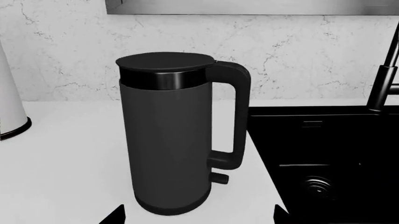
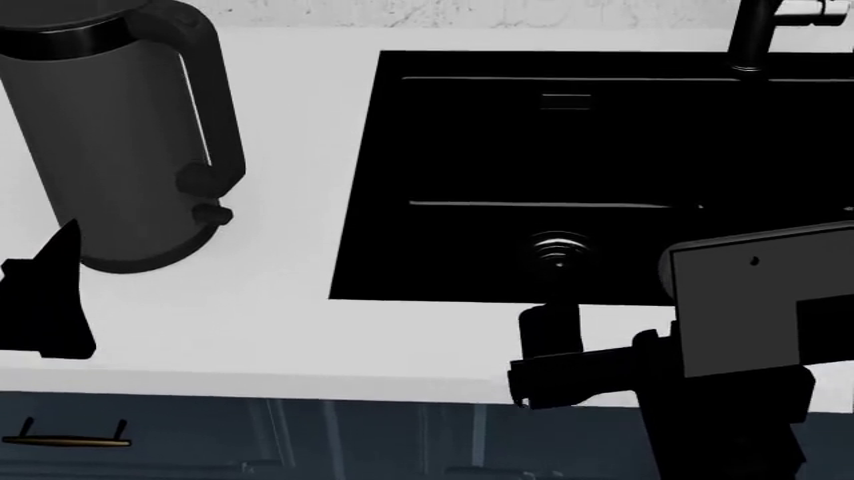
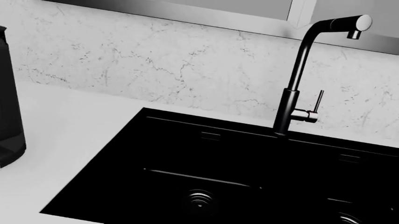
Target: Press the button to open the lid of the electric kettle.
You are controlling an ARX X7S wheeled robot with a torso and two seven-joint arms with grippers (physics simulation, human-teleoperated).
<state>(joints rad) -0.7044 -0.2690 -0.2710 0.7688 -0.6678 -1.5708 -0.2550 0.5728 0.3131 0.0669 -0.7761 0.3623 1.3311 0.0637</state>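
The electric kettle (image 1: 165,140) stands upright on the white counter, tall and dark grey, with its loop handle (image 1: 240,112) toward the sink. The lid (image 1: 165,60) is down on its glossy rim. The stub switch (image 1: 219,178) sticks out near the base. The button does not show clearly on the handle top. My left gripper (image 1: 199,219) is open, its fingertips wide apart just in front of the kettle's base, holding nothing. In the head view the kettle (image 2: 114,140) is at the far left with my left gripper (image 2: 54,285) beside it. My right gripper (image 2: 547,350) hovers at the sink's front edge.
A black sink (image 2: 601,150) is set in the counter to the kettle's right, with a black faucet (image 3: 293,93) behind it. A white rounded vessel (image 1: 9,102) stands left of the kettle. A marble backsplash runs behind. The kettle's edge also shows in the right wrist view (image 3: 9,116).
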